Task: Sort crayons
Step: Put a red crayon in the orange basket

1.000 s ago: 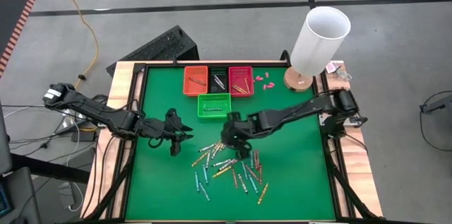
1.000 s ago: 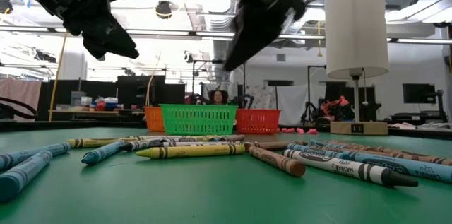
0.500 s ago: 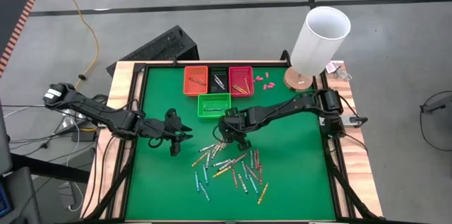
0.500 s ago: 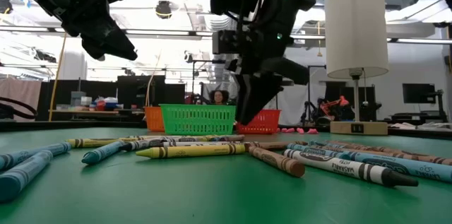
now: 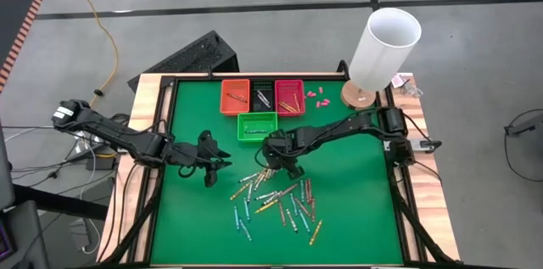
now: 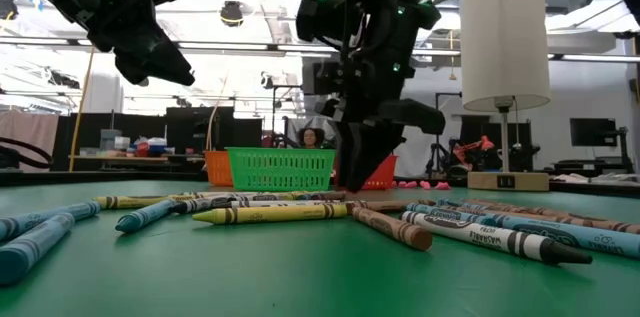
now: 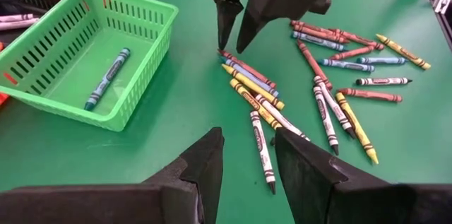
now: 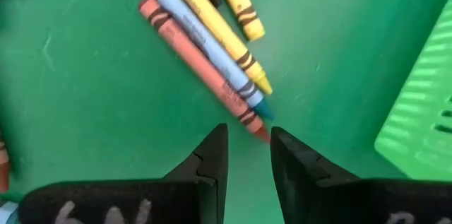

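Several crayons lie loose on the green mat, in orange-yellow, blue, reddish and grey-white. My right gripper points down over the pile's far end, open. Its fingers stand on either side of a reddish crayon's pointed tip, and no touch shows. The left wrist view shows the right gripper just above that crayon's end. My left gripper hangs open above the mat, left of the pile, with nothing between its fingers.
A green basket holding one blue crayon stands just beyond the pile. Orange, black and red baskets line the far edge. Pink bits and a white lamp are at the far right.
My right gripper has come down toward the far end of the crayon pile, shifting a little toward the table's right, and has rolled and tipped more steeply downward. Its fingers stay apart. The crayons have not moved.
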